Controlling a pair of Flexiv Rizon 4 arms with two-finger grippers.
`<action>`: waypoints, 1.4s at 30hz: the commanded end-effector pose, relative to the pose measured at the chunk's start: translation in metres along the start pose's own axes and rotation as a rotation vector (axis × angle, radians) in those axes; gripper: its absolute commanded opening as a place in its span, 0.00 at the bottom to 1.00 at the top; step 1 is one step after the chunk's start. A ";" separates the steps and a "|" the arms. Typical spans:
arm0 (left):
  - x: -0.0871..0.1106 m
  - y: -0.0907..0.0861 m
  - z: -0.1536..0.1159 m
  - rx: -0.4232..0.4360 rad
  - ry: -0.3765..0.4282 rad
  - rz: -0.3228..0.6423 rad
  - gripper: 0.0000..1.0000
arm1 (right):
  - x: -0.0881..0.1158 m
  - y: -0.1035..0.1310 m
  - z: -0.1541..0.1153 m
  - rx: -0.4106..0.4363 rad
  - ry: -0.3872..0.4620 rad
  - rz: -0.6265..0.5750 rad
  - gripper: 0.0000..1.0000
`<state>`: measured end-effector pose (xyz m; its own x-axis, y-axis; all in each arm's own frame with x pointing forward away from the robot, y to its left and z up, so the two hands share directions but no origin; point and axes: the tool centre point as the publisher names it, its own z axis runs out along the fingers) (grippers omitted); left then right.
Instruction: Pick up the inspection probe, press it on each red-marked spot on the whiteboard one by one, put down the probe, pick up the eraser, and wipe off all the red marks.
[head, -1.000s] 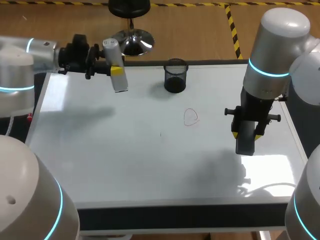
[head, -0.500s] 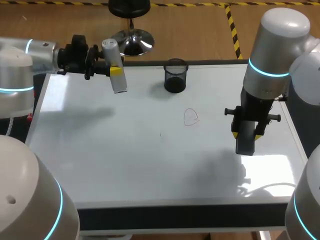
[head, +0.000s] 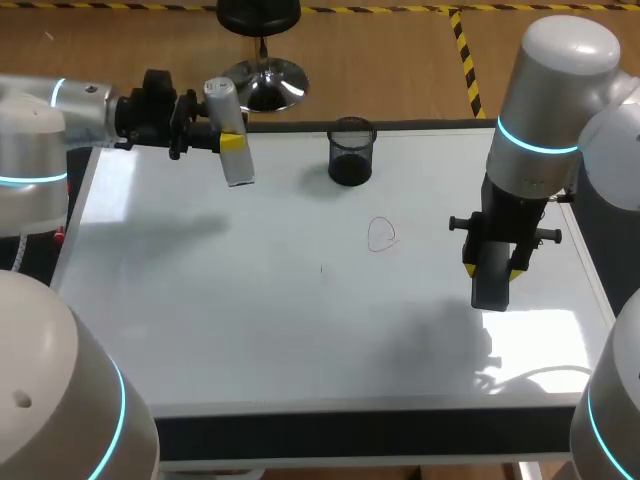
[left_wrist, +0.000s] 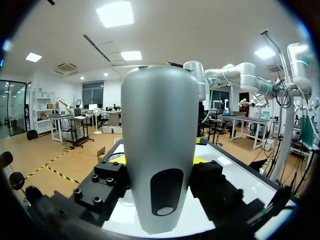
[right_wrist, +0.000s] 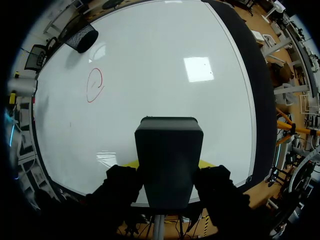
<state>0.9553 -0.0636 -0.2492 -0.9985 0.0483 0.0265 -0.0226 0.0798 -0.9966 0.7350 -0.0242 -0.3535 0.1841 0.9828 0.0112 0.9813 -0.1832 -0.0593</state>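
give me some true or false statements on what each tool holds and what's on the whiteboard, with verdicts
1. The left tool is shut on the grey probe. True.
2. The right tool is empty. False: it is shut on the black eraser.
3. One red mark shows on the whiteboard. True.
4. The mesh cup lies tipped over beside the red mark. False: it stands upright, apart from the mark, near the far edge.

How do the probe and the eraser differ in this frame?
The probe is silver-grey and rounded; the eraser is black and boxy. The left gripper holds the probe at the far left of the whiteboard; the right gripper holds the eraser over its right side. Both are gripped.
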 end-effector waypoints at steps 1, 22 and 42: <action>0.001 -0.002 0.000 -0.001 -0.003 0.001 0.00 | -0.001 0.000 -0.001 0.000 0.002 -0.001 0.00; 0.001 -0.002 0.000 -0.001 -0.003 0.001 0.00 | 0.037 0.024 0.010 0.003 -0.030 -0.019 0.00; 0.001 -0.002 0.000 -0.001 -0.003 0.001 0.00 | 0.093 0.075 0.010 0.039 -0.062 -0.086 0.00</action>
<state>0.9551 -0.0637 -0.2492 -0.9985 0.0476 0.0264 -0.0225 0.0799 -0.9965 0.8131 0.0441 -0.3636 0.1001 0.9949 -0.0077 0.9929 -0.1004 -0.0639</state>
